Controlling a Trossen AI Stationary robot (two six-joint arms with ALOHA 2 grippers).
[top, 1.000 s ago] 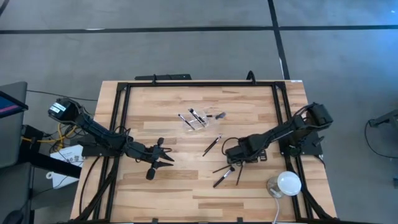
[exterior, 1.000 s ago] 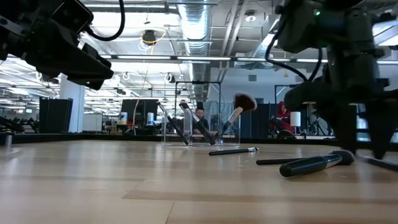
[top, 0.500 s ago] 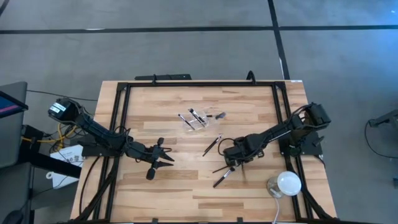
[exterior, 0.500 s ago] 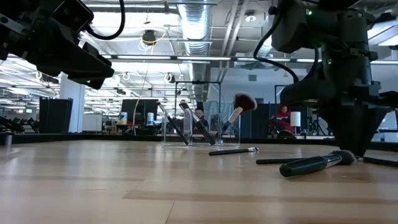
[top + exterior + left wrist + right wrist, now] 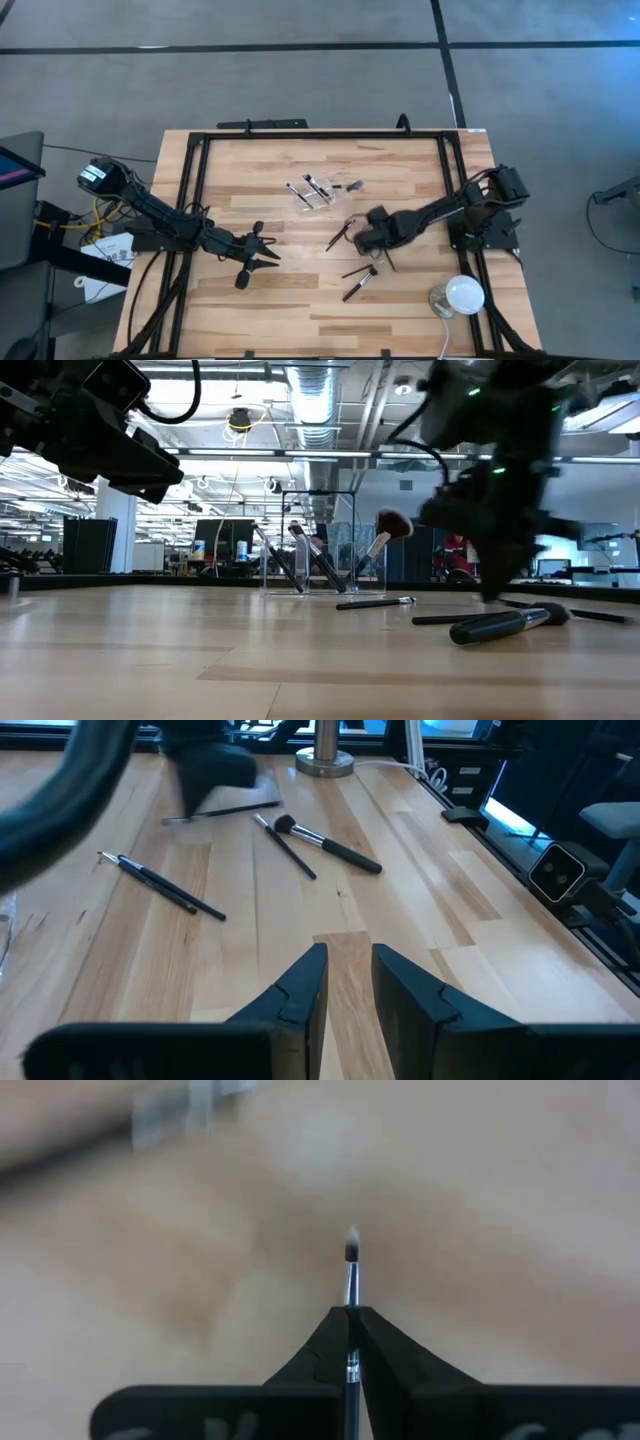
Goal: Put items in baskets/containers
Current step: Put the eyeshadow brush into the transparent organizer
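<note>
A clear container [image 5: 318,192] stands at the table's far middle, with several brushes leaning inside it [image 5: 320,555]. On the wood lie two slim brushes side by side, another slim one [image 5: 358,270] and a thick-handled one [image 5: 358,286]. My right gripper [image 5: 362,232] is just right of the side-by-side pair, shut on a thin brush [image 5: 351,1280]. My left gripper [image 5: 272,250] hovers over the table's left half, open with nothing between its fingers [image 5: 348,985]. My right gripper pinches the thin brush between its two fingertips, on the shaft a little behind the bristles [image 5: 351,1312]. The brush lies along the fingers, with its bristle tip [image 5: 352,1240] sticking out past them and the handle [image 5: 386,263] trailing back under the gripper. Whether the handle is clear of the table does not show.
A white dome-shaped object [image 5: 458,296] stands at the near right corner. A black frame [image 5: 195,200] runs along the table's edges. Bare wood lies in front of my left gripper [image 5: 350,870] and along the near side.
My right gripper has shut on the thin brush that lay beside the two near brushes. It has then moved toward the table's far left, toward the container, drawing that brush along. The other brushes lie where they were.
</note>
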